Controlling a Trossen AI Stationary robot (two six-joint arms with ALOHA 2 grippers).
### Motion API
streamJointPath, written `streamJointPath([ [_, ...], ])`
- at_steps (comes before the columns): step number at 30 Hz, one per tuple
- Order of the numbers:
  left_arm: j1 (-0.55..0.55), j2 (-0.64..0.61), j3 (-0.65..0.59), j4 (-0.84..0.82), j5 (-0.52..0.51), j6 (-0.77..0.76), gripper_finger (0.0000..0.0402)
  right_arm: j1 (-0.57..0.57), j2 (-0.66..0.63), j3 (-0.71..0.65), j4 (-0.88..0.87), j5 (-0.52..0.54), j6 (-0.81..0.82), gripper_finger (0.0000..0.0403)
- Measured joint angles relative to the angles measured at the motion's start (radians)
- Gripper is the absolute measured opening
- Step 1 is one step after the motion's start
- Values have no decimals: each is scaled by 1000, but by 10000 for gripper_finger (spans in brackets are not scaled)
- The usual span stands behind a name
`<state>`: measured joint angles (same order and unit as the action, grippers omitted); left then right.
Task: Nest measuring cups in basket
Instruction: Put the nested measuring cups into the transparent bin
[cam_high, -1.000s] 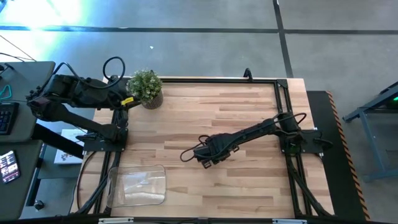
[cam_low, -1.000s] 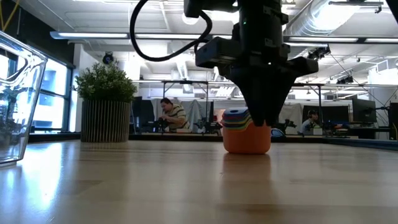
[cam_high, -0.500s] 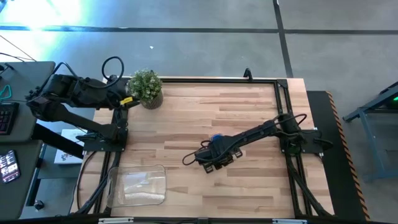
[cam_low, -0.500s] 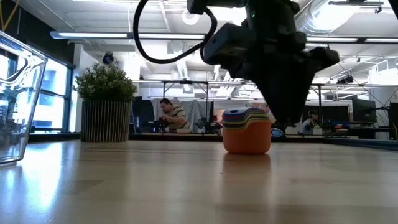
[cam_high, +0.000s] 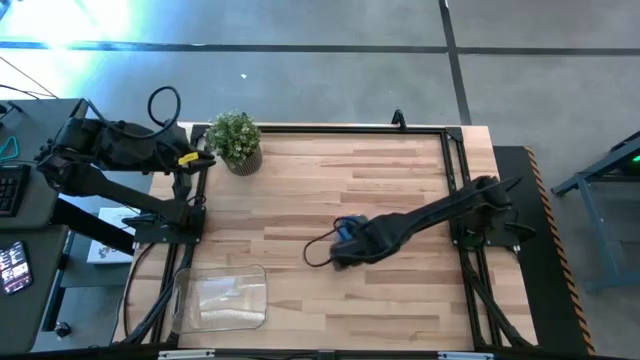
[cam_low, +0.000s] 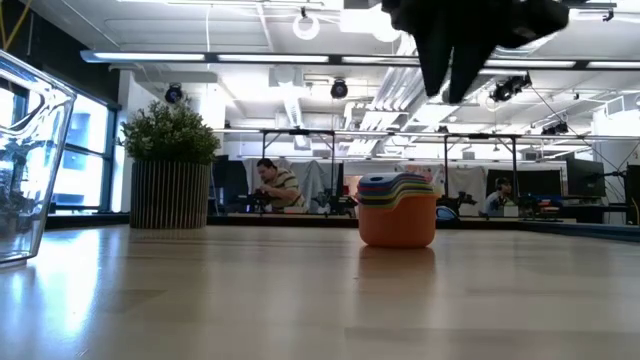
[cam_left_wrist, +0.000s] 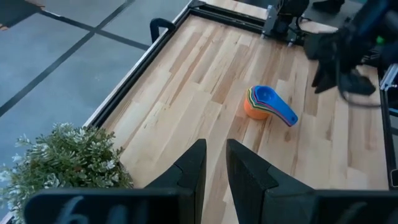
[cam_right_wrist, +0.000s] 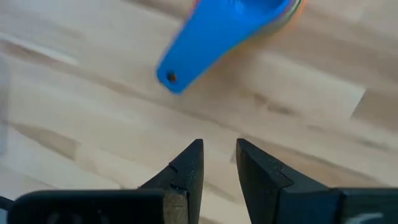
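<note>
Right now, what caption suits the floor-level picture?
Nested stack of coloured plastic measuring cups stands alone on the wooden table, a dark robot pincer above.

You've got the measuring cups (cam_left_wrist: 261, 104) nested in one stack, orange at the bottom, blue on top w/ its flat handle (cam_right_wrist: 205, 45) sticking out sideways. Stack sits upright on the bench, just beside and below the right hand (cam_high: 340, 252), not touching it. The basket (cam_high: 220, 298), clear & shallow, lies well apart from that hand, nothing in it.
</note>
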<state>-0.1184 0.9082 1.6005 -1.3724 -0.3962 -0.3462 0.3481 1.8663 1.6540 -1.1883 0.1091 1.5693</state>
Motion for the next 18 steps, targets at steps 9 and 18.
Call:
streamJointPath([
  [9,0,0,0,0,0,0,53,0,-165,0,-62,233,-18,87],
  [18,0,0,0,0,-3,-19,53,0,-358,0,-158,490,-78,87],
])
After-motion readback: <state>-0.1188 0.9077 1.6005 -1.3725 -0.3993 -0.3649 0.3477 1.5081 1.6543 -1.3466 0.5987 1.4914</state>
